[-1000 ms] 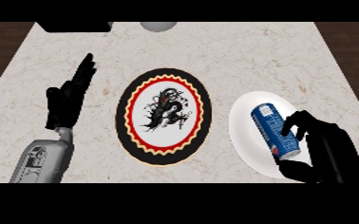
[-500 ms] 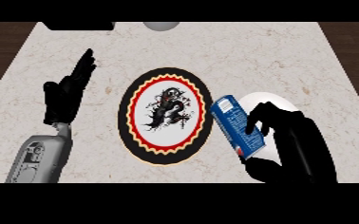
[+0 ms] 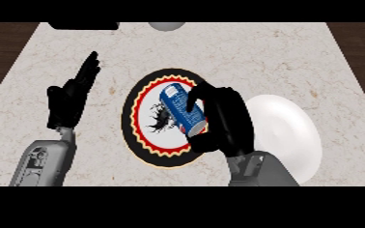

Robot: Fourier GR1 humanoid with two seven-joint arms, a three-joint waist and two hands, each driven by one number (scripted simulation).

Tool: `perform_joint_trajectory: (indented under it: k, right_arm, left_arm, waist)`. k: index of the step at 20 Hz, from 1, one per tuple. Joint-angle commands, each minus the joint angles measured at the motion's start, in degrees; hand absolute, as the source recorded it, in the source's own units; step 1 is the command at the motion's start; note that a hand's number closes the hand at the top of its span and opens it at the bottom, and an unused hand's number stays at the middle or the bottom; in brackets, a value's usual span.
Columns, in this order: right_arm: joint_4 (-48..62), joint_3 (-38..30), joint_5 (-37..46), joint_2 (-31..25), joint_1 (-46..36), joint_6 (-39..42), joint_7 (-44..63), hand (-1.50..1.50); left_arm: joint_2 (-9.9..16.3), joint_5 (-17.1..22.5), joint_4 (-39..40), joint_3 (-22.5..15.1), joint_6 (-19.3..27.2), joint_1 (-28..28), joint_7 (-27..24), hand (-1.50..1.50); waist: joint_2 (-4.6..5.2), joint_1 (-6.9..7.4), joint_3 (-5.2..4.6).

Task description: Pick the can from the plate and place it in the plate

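On the pale marbled counter (image 3: 285,58): 2 plates and 1 can. The blue cylindrical can with white and red markings (image 3: 183,110) is over the round black-rimmed plate with a red ring and dark centre figure (image 3: 143,125), the black right hand (image 3: 224,121) with fingers clamped round it. The plain white round plate (image 3: 288,135) lies just beside, at right. The black left hand (image 3: 71,94) rests at left, fingers straight and together.
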Motion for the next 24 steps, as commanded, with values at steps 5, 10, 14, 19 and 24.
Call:
perform_joint_trajectory:
  k: [5,10,14,19,24]
  right_arm:
    - [25.2,8.5,0.5,1.9,-14.1,-8.2,6.5,1.5]
    - [35.9,10.2,-11.5,1.9,-18.7,-14.5,8.6,1.5]
    - [43.7,12.8,-21.8,2.0,-20.1,-22.6,5.0,-1.5]
    - [46.2,19.7,-32.7,2.0,-25.3,-28.5,3.3,-1.5]
    - [41.5,14.7,-40.8,2.0,-20.7,-35.7,-10.0,-1.5]
  left_arm:
    - [-0.4,-0.1,-0.4,-0.3,-0.8,-2.5,1.9,0.0]
    - [0.0,-0.5,0.8,0.7,-0.4,-4.4,2.9,0.0]
    - [-1.8,-0.3,2.0,-0.5,-0.9,-5.5,1.2,0.0]
    - [-1.9,-0.8,3.5,-0.4,-1.3,-3.9,-1.3,0.0]
    - [-4.0,-3.6,2.7,-2.2,2.0,-2.3,-1.2,0.0]
  waist:
    - [0.25,0.9,0.0]
    - [0.32,1.08,0.04]
    - [0.97,2.82,0.08]
    - [0.62,2.51,0.05]
    - [0.65,1.94,0.12]
